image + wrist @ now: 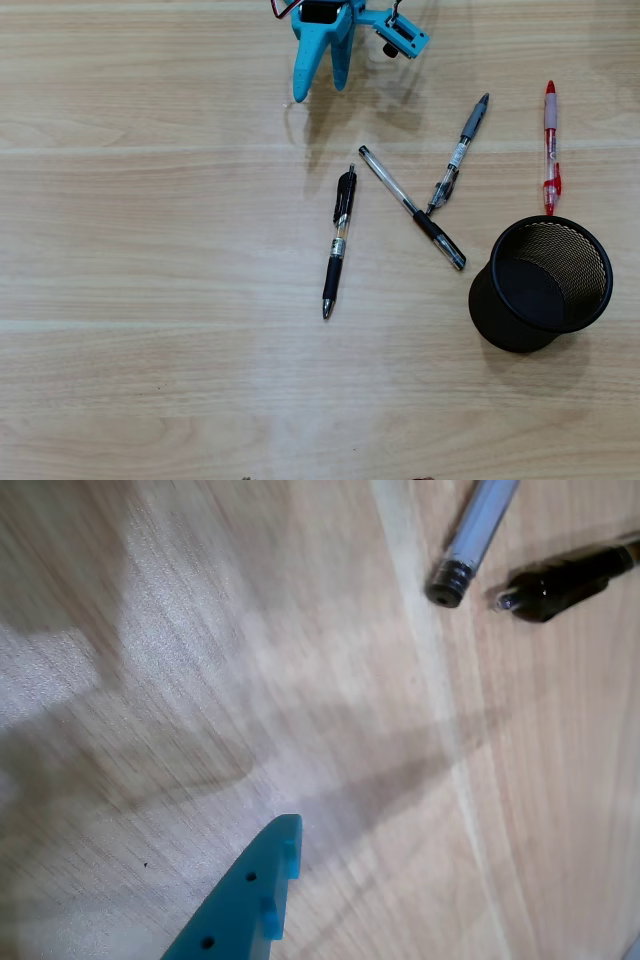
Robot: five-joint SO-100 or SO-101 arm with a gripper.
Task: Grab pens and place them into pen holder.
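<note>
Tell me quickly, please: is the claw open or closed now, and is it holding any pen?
Claw: open, holding nothing; all four pens lie on the table, none in the pen holder yet.

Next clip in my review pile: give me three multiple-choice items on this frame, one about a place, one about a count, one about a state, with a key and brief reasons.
1. In the overhead view, where does the red pen lie relative to the pen holder?
A. Inside it
B. Above it in the picture, on the table
C. To its left, under the black pen

2. How many pens lie on the table in the overhead view?
A. Two
B. Four
C. Six

3. What is the state of the tool?
A. Shut on a pen
B. Holding the holder
C. Holding nothing

Key: 1 B, the red pen lies on the wood just above the holder's rim. 2 B, the black pen, clear pen, grey pen and red pen all lie on the wood. 3 C, the blue fingers are spread over bare wood at the top edge.
</note>
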